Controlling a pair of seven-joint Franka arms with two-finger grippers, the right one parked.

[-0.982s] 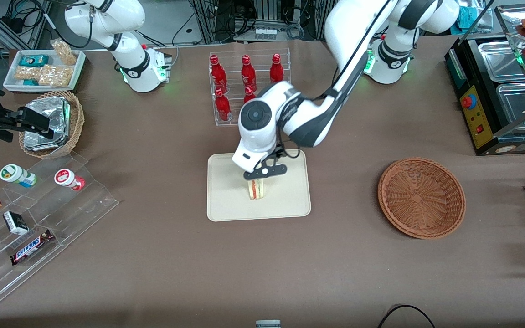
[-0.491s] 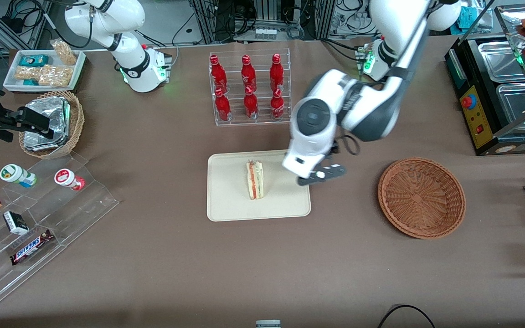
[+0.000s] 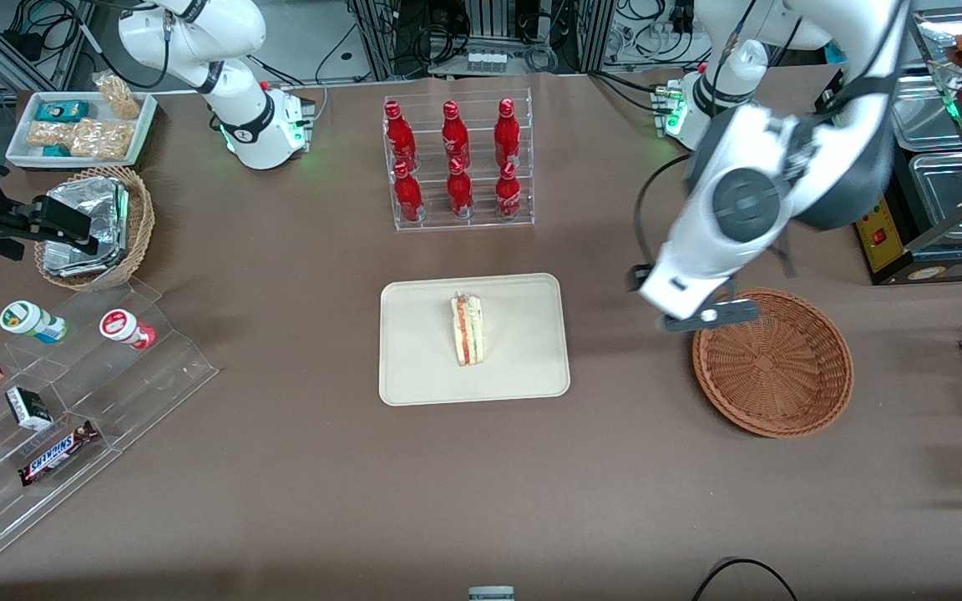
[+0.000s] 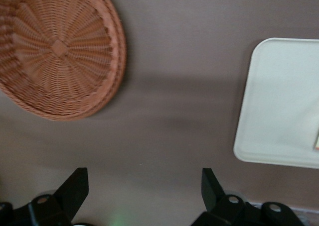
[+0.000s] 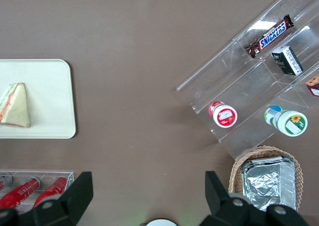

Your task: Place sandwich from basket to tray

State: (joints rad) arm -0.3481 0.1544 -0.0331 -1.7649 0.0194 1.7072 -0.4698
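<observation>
The sandwich (image 3: 468, 329), a white bread wedge with orange-red filling, stands on the cream tray (image 3: 414, 367) in the middle of the table; the right wrist view also shows the sandwich (image 5: 14, 106) on the tray (image 5: 55, 96). The reddish-brown wicker basket (image 3: 772, 361) lies toward the working arm's end and holds nothing. My left gripper (image 3: 702, 317) hangs above the table between tray and basket, at the basket's rim. In the left wrist view the fingers (image 4: 75, 188) are spread wide with bare tablecloth between them, basket (image 4: 60, 49) and tray (image 4: 281, 101) to either side.
A clear rack of red bottles (image 3: 456, 167) stands farther from the front camera than the tray. A smaller wicker basket with foil packets (image 3: 97, 225), a white snack tray (image 3: 80, 125) and clear acrylic steps with snacks (image 3: 72, 392) lie toward the parked arm's end.
The gripper has let go of the sandwich, which stays on the tray, and has swung away from the tray to the basket's rim.
</observation>
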